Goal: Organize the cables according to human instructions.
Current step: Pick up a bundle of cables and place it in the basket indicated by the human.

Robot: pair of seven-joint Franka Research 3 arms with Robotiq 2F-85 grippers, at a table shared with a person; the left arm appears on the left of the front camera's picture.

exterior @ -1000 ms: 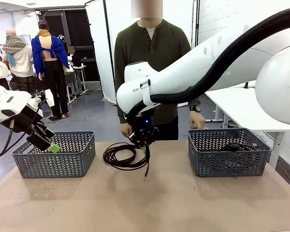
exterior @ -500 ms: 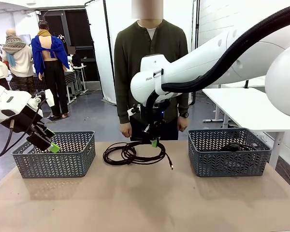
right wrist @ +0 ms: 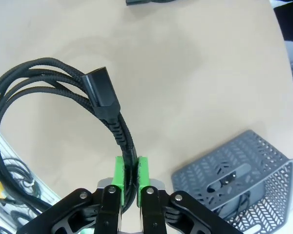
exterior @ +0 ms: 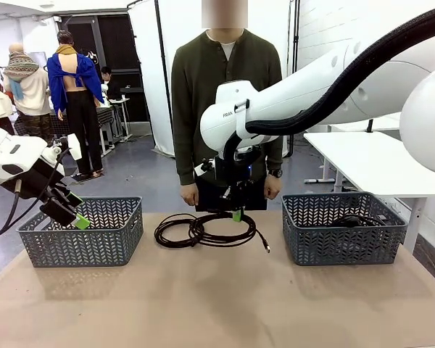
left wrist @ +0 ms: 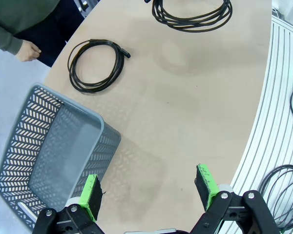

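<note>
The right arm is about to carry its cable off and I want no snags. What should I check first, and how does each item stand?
1. Grip: ok, the right gripper is shut on the held cable near its plug.
2. Coil lifted: ok, its loops hang above the table.
3. Second cable apart: ok, in the left wrist view.
4. Person's hands away: ok, at the far edge.
5. Left gripper clear: ok, open near the left basket.
6. Chosen basket: cannot tell, nobody points.
</note>
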